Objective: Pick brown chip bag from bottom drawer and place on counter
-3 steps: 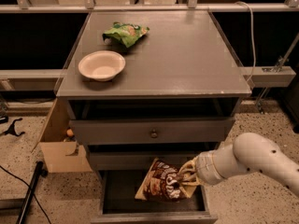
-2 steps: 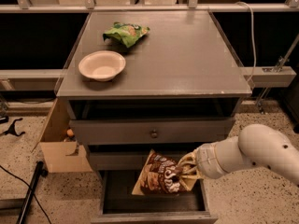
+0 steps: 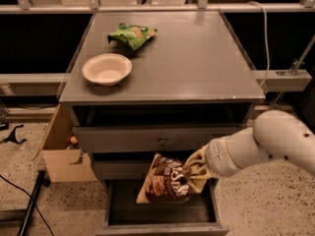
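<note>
The brown chip bag (image 3: 166,180), dark brown with tan ends and white lettering, hangs tilted above the open bottom drawer (image 3: 162,215), in front of the middle drawer. My gripper (image 3: 196,170) is shut on the bag's right end and holds it clear of the drawer floor. My white arm reaches in from the right. The counter (image 3: 192,58) is the flat grey top of the cabinet, well above the bag.
A white bowl (image 3: 107,68) sits on the counter's left front. A green bag (image 3: 132,34) lies at its back left. A knobbed drawer (image 3: 161,141) is above the bag. A cardboard box (image 3: 59,156) stands left of the cabinet.
My gripper has risen and moved a little left with the brown chip bag, lifting it higher out of the bottom drawer.
</note>
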Robot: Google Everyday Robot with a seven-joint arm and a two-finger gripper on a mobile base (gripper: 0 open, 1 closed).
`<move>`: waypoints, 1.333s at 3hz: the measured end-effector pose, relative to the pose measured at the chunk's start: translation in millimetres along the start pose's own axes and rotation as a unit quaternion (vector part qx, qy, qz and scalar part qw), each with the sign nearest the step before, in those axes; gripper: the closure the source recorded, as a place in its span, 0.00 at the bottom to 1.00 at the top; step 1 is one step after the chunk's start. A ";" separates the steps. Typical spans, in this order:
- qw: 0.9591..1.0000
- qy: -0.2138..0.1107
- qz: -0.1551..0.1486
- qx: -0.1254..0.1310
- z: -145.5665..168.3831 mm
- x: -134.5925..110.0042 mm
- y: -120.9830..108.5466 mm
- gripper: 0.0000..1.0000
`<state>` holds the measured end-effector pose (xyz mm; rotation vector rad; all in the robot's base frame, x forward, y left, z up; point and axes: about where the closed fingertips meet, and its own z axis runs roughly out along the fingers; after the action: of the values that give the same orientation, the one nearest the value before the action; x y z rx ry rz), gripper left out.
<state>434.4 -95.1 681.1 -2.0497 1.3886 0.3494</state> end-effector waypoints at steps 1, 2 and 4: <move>1.000 -0.001 0.012 -0.018 -21.4 -20.5 -9.6 1.00; 0.999 0.019 0.023 -0.031 -55.4 -45.3 -23.1 1.00; 0.998 0.054 0.002 0.025 -151.6 -96.4 -69.5 1.00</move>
<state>438.6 -102.6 873.5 -2.0520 1.4509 0.2067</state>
